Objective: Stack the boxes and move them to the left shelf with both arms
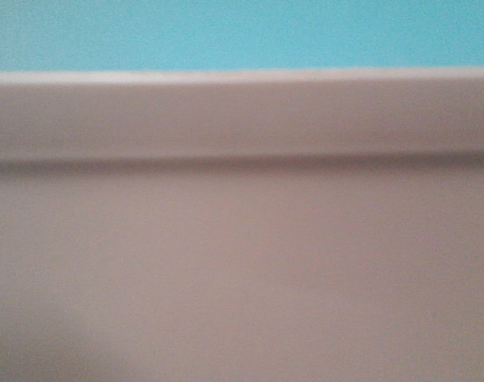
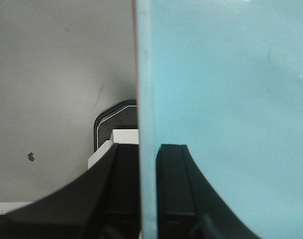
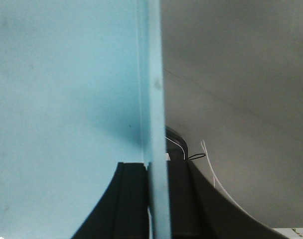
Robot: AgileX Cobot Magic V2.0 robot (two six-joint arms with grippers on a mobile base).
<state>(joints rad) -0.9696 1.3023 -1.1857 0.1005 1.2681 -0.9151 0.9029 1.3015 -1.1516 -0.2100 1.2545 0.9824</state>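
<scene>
The light turquoise smooth plastic tub [image 2: 221,99], seemingly nested in the salmon pink plastic tub [image 1: 242,270] filling the front view, looks light, slick and flexible, its thin opposite walls pinched by the left gripper [image 2: 148,159] and right gripper [image 3: 155,172] fingers [image 2: 171,189].

pink tub [image 1: 242,270]: plain salmon | turquoise tub [image 2: 226,99]: plain light blue-green | left pincer [image 2: 147,189]: black | right pincer [image 3: 156,199]: black | backdrop [image 2: 57,74]: grey, one dark speck
</scene>
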